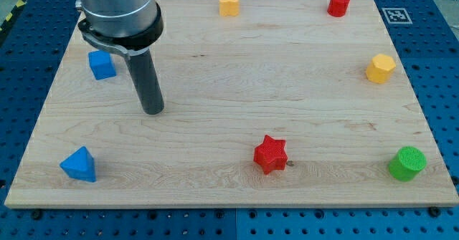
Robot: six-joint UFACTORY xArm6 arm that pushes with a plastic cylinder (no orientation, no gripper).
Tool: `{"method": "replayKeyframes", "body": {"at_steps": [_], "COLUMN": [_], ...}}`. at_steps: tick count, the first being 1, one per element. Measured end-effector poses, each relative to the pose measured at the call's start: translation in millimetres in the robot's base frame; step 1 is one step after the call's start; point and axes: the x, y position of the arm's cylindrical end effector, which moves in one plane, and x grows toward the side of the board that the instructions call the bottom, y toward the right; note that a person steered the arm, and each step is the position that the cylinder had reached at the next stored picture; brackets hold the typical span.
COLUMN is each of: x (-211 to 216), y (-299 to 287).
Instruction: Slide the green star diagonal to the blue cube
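Blue cube [102,65] near board [287,89] left edge; my tip [153,112] lower-right.

Bright, even overhead light; table [237,75] wood grain crisp, no glare. Soft short shadows sit close under each block, e.g. red star [270,154] and green cylinder [407,162]. Focus sharp throughout; table edges converge toward the view's top

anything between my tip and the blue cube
No. In the camera view only bare board separates my tip from the blue cube, which sits up and to the view's left.
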Motion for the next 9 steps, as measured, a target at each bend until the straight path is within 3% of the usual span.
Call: {"method": "replayKeyframes", "body": {"at_steps": [7, 9], "x": [0, -34], "y": [0, 61]}}
